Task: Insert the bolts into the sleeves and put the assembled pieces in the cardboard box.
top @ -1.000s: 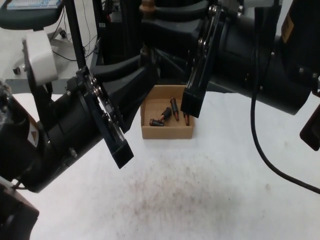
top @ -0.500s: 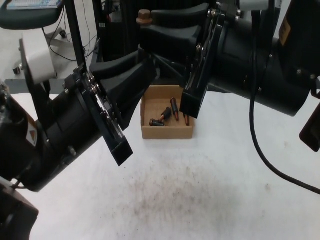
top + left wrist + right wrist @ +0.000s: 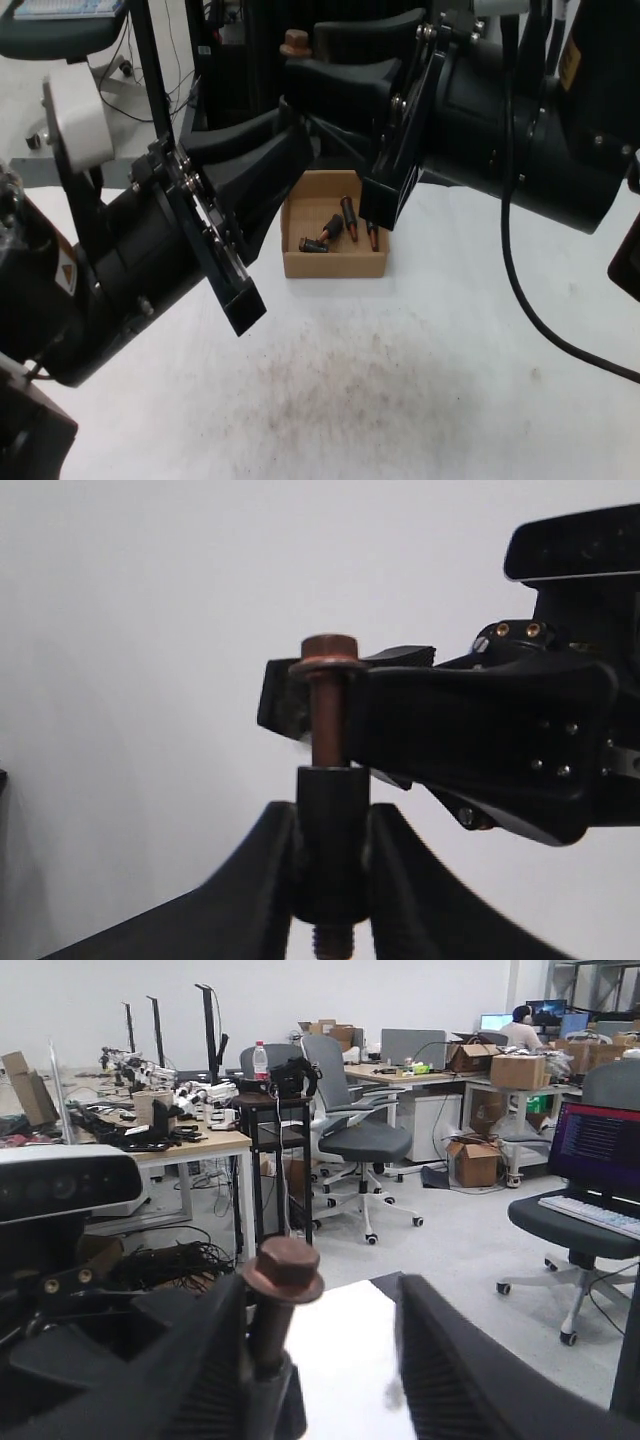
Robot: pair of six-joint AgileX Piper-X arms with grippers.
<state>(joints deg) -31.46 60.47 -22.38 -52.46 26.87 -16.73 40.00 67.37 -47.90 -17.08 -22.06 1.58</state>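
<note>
White bench [image 3: 450,360] carries 1 cardboard box [image 3: 335,266].

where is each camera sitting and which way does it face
High view: behind the arms, facing forward and down over the bench at the cardboard box; the left arm and right arm show.
Left wrist view: on the left wrist, facing along the left tool, shut on a sleeve with a bolt standing in it.
Right wrist view: on the right wrist, facing out across an office room over the open right tool.
Shared: both wrist views show that bolt.
</note>
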